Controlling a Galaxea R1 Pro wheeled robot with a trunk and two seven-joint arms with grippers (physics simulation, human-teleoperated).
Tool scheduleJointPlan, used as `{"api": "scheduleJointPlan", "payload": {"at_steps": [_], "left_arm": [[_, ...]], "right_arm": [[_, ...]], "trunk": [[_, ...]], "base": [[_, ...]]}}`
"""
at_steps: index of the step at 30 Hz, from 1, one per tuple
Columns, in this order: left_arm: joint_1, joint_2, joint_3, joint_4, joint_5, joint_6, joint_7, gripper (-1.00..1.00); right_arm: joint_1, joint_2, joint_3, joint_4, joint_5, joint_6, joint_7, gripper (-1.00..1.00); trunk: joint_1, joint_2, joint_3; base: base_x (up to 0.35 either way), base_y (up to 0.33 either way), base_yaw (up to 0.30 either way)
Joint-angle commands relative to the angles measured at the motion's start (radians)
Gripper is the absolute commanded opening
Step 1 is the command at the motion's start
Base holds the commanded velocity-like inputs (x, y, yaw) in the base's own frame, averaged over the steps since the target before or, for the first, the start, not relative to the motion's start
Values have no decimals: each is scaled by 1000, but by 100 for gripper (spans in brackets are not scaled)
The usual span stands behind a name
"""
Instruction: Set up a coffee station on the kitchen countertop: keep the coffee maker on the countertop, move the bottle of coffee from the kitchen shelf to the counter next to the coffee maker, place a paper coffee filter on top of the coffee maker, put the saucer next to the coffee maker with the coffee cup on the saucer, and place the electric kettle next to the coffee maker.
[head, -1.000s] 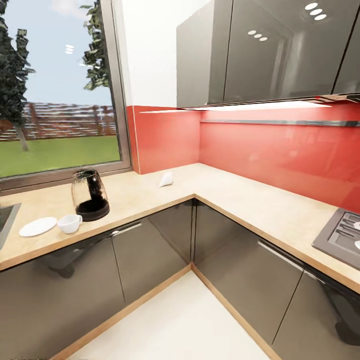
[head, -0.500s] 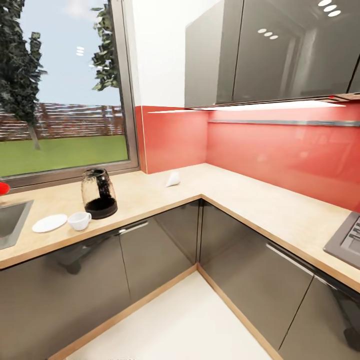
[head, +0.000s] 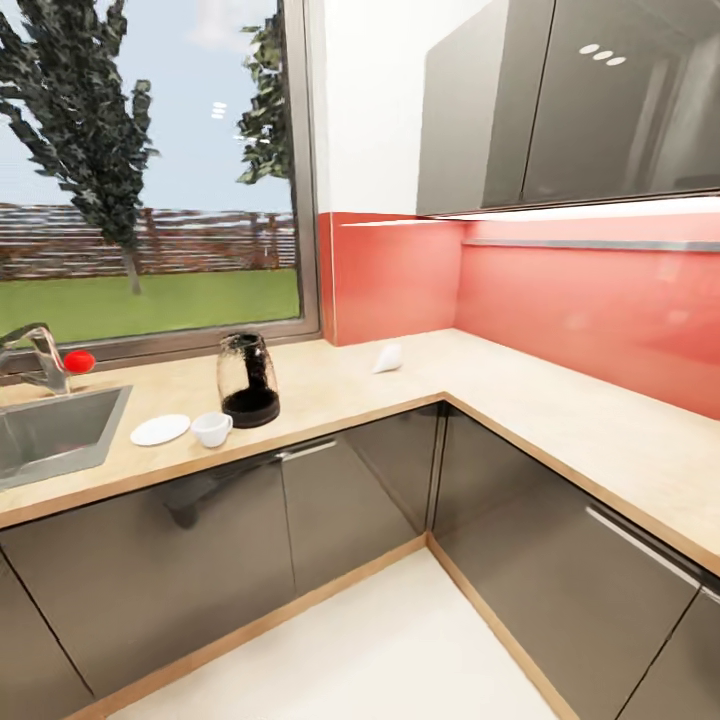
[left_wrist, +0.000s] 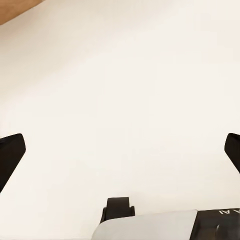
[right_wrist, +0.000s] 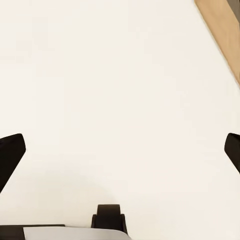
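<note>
The electric kettle (head: 248, 380) stands on the kitchen countertop (head: 340, 395) below the window. Just left of it sit the coffee cup (head: 211, 429) and, beside that, the saucer (head: 160, 430), apart from each other. The paper coffee filter (head: 388, 358) lies near the red corner panel. The coffee maker, the bottle of coffee and the kitchen shelf are out of view. In the wrist views my left gripper (left_wrist: 120, 150) and right gripper (right_wrist: 120, 150) hang open over pale floor, holding nothing.
A steel sink (head: 55, 435) with a tap (head: 40, 355) and a small red object (head: 78, 361) lies at the left. Dark wall cabinets (head: 560, 100) hang over the right counter run, with a thin grey rail (head: 590, 244) beneath. Pale floor (head: 370, 650) fills the corner.
The whole head view has shifted, so the camera turned left. The sink and tap have come into the picture and the hob at the right has dropped out. Nothing on the counter has moved.
</note>
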Motion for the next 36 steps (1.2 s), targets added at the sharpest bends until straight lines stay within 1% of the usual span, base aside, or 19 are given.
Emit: {"api": "scheduleJointPlan", "payload": {"at_steps": [1, 21, 32, 36], "left_arm": [[0, 0, 0, -1, -6, 0, 0, 100], [0, -1, -1, -2, -6, 0, 0, 100], [0, -1, -2, -2, -6, 1, 0, 100], [0, -5, -2, -2, -7, 1, 0, 100]], "right_arm": [[0, 0, 0, 1, 2, -3, -1, 100], [0, -1, 1, 1, 2, -3, 2, 100], [0, -2, 2, 1, 2, -4, 5, 100], [0, -1, 2, 1, 2, -4, 4, 100]], "trunk": [[0, 0, -1], [0, 0, -1], [0, 0, -1], [0, 0, -1]], "base": [[0, 0, 274], [0, -5, 265], [32, -241, 46], [75, -290, 153]]}}
